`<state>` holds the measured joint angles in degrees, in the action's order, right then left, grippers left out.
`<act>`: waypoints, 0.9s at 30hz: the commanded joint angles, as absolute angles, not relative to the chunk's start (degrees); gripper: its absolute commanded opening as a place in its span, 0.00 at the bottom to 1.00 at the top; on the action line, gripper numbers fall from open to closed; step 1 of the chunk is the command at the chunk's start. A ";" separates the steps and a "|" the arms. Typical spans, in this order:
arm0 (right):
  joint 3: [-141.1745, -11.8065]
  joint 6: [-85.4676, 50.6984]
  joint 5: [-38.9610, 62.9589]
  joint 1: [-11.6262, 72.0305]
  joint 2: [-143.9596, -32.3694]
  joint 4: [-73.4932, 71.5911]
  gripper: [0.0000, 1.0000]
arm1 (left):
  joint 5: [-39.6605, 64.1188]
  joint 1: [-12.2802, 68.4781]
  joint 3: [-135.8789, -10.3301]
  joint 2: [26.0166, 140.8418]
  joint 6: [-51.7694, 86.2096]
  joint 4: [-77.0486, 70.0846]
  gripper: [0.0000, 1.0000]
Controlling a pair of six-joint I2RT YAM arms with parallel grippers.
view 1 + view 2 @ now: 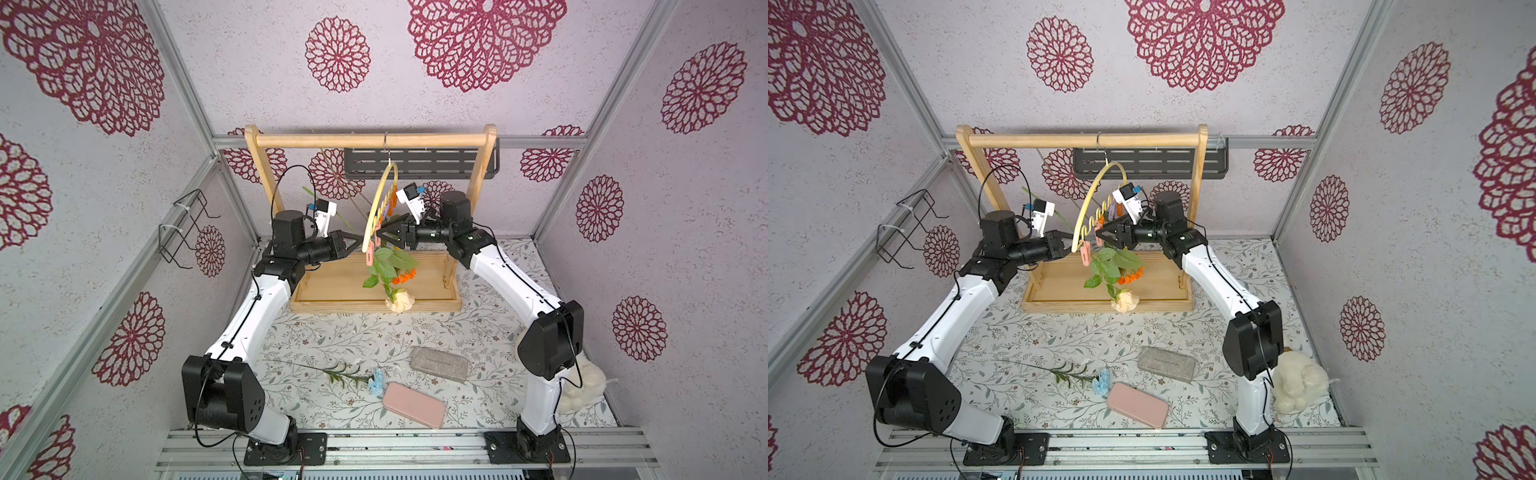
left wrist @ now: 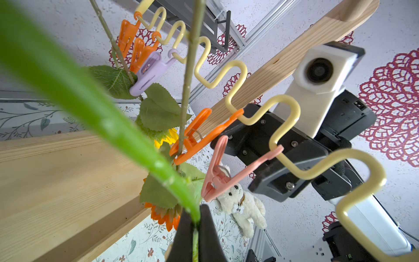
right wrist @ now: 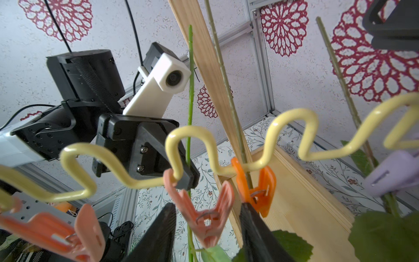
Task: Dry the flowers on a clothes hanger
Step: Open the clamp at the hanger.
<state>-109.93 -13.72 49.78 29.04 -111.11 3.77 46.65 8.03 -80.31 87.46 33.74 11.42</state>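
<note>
- Clothes hanger [image 3: 294, 112]: pale yellow, wavy lower bar, hanging; coloured clips [image 2: 197, 138].
- Orange daisy [image 1: 405, 276], sunflower [image 2: 167, 138]: clipped, heads down.
- Cream rose [image 1: 400, 301]: head down, lowest.
- Blue bloom [image 1: 376, 380]: lying flat, well apart.

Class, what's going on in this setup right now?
The left gripper grips the rose by its green stem beside the clothes hanger. The right gripper, jaws open, straddles a pink clip on its wavy bar. The sunflower and orange bloom already hang clipped; the blue flower lies on the table.
</note>
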 commanded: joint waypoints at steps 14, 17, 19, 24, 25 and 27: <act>-113.73 -15.29 52.38 29.10 -111.64 3.29 0.45 | 48.78 7.56 -83.29 88.77 34.36 9.45 0.00; -113.62 -15.07 52.29 29.25 -111.36 3.67 0.43 | 48.87 7.56 -83.50 88.87 34.19 9.75 0.00; -113.54 -14.98 52.16 29.31 -111.14 3.78 0.41 | 48.87 7.51 -83.58 88.99 34.18 9.76 0.00; -113.33 -14.80 51.96 29.42 -111.14 4.04 0.41 | 49.14 7.23 -83.69 89.00 33.97 10.01 0.00; -113.27 -14.76 51.94 29.43 -111.12 3.98 0.43 | 49.15 7.21 -83.76 89.02 34.00 10.01 0.00; -113.29 -14.63 51.31 29.40 -111.33 3.97 0.47 | 49.19 7.14 -83.83 89.18 33.95 10.10 0.00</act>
<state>-111.66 -14.63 51.09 29.41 -112.25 4.69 48.56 7.70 -82.39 88.55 34.33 10.68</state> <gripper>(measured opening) 0.467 0.051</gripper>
